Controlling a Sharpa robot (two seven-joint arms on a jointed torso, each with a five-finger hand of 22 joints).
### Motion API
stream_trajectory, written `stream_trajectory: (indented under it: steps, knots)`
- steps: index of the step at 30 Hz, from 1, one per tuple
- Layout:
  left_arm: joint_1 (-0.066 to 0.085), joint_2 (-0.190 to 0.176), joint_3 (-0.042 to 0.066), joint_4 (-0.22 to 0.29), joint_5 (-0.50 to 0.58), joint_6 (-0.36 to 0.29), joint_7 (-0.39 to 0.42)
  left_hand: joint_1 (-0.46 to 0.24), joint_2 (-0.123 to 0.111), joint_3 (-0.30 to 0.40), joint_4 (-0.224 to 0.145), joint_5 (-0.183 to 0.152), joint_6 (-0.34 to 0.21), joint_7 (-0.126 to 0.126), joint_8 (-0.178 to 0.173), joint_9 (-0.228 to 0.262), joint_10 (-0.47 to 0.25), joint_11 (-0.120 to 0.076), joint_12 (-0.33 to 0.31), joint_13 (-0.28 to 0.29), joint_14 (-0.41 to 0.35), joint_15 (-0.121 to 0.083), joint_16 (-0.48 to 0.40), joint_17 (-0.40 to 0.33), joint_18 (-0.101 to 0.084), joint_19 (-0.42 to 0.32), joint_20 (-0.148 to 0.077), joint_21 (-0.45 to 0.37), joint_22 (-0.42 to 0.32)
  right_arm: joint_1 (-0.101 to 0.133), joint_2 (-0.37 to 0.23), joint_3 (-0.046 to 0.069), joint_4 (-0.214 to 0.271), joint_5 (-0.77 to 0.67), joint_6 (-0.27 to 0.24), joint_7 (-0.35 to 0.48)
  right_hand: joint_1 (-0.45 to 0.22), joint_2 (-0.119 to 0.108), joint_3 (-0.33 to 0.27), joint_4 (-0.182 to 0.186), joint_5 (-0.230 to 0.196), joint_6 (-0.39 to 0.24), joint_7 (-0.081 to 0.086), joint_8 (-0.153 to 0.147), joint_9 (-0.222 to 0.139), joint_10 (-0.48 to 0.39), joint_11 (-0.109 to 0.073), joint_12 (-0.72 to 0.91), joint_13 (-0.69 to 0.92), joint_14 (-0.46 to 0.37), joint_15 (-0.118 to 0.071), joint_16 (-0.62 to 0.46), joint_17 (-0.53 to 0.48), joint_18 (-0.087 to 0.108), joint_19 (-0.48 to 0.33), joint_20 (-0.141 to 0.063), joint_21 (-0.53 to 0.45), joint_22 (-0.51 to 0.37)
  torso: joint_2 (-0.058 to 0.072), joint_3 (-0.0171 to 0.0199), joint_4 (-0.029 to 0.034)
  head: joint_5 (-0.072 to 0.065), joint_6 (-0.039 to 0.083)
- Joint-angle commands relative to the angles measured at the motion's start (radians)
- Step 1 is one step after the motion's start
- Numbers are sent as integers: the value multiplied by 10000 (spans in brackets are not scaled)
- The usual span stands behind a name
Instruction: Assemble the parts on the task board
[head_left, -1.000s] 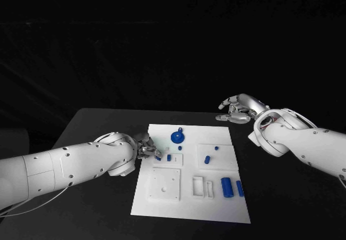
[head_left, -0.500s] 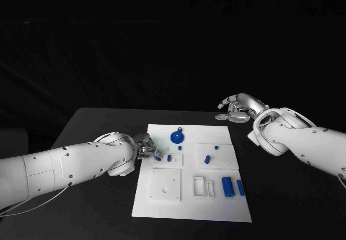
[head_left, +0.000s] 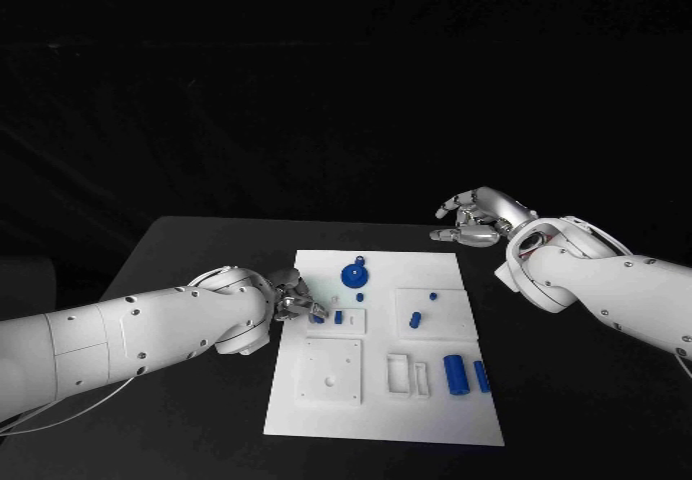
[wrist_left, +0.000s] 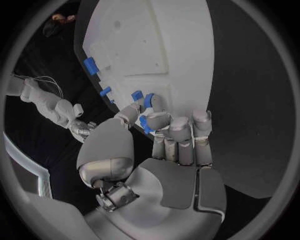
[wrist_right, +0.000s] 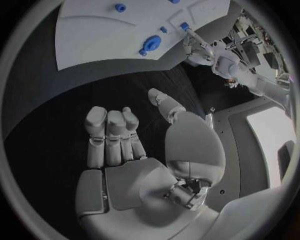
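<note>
The left hand (head_left: 293, 296) sits at the left edge of the white task board (head_left: 433, 415), over the small oblong plate (head_left: 342, 319) in the board's upper left part. Its fingers (wrist_left: 156, 120) are curled in and pinch a small blue peg (wrist_left: 143, 123) at their tips; the wrist view shows the peg held just above the board's surface, next to another small blue part (wrist_left: 137, 94) standing on the plate.

The board lies in the middle of the black tabletop (head_left: 188, 250). On it, moving rightward, are a larger square plate (head_left: 330, 369) below the oblong one, a blue round wheel-like part (head_left: 353, 273) near the top, two narrow slotted blocks (head_left: 405, 373), a short blue peg (head_left: 414, 320) on a raised panel, and two blue cylinders (head_left: 456, 373) lying side by side near the right edge.

The right hand (head_left: 476, 218) hovers over the tabletop beyond the board's upper right corner, well apart from the parts. Its fingers (wrist_right: 111, 135) are loosely spread and hold nothing.
</note>
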Motion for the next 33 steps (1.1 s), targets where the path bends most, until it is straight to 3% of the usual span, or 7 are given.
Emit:
stream_trajectory:
  steps: [1, 10, 12, 16, 21, 33]
  knots:
    - [-48, 43, -29, 58, -6, 253, 53, -98, -64, 0, 128, -57, 287, -5, 27, -27, -31, -25, 59, -20, -44, -88, 58, -20, 178, 40, -1304, 46, -16, -6, 5, 4, 5, -17, 100, 96, -13, 28, 15, 51, 46, 175, 105, 4, -12, -320, 166, 32, -10, 85, 1, -39, 11, 1177, 17, -77, -69, 11, -2, -5, -1, -10, -3]
    - [-48, 50, -28, 37, -6, 222, 27, -114, -114, 39, 221, -98, 269, -8, 52, -43, -39, -31, 83, -48, -49, -104, 68, -30, 200, 34, -1312, 55, -16, -6, -2, 4, 7, -17, 110, 98, -9, 31, 15, 51, 56, 175, 105, 4, -13, -322, 166, 34, -14, 84, 0, -43, 10, 1177, 17, -78, -73, 11, -4, -2, -3, -19, 8]
    - [-47, 43, -28, 29, -6, 231, 18, 97, 66, 87, 43, -62, 253, 1, 81, -50, -44, -28, 106, -70, -57, -119, 80, -35, 222, 26, -1321, 81, -2, -6, -3, 4, 7, -17, 110, 101, -9, 31, 14, 51, 57, 175, 105, 3, -13, -322, 166, 34, -15, 84, 0, -44, 10, 1177, 17, -78, -74, 11, -4, -2, -3, -19, 8]
    - [-47, 30, -28, 24, 26, 218, -3, 552, 508, 106, -611, 459, 188, 39, 132, -84, -63, 10, 143, -155, -92, -117, 82, -70, 218, -19, -1293, 118, 10, -6, -5, 4, 1, -17, 126, 101, -8, 30, 13, 51, 60, 175, 105, 3, -14, -323, 165, 35, -16, 84, 0, -45, 10, 1177, 17, -78, -75, 11, -5, 2, -3, -20, 16]
    - [-47, 12, -27, 37, 32, 241, -17, 675, 671, 115, -933, 781, 160, 47, 161, -117, -66, 30, 155, -236, -105, -105, 74, -108, 207, -28, -1272, 121, -7, -6, -9, 4, -1, -17, 132, 104, -9, 29, 11, 52, 61, 175, 105, 3, -14, -323, 165, 36, -18, 84, 0, -46, 10, 1177, 17, -78, -76, 12, -5, -1, -4, -34, 11]
    - [-47, 10, -26, -4, -119, 343, -93, 1080, 547, 199, -1418, 779, 136, 51, 190, -144, -63, 36, 175, -331, -115, -73, 86, -143, 204, -29, -1258, 129, -28, -6, -13, 4, -9, -17, 139, 106, -33, 27, -5, 68, 69, 176, 106, 3, -15, -324, 166, 39, -25, 85, 1, -50, 10, 1177, 18, -76, -81, 13, -3, -7, 5, -41, 3]
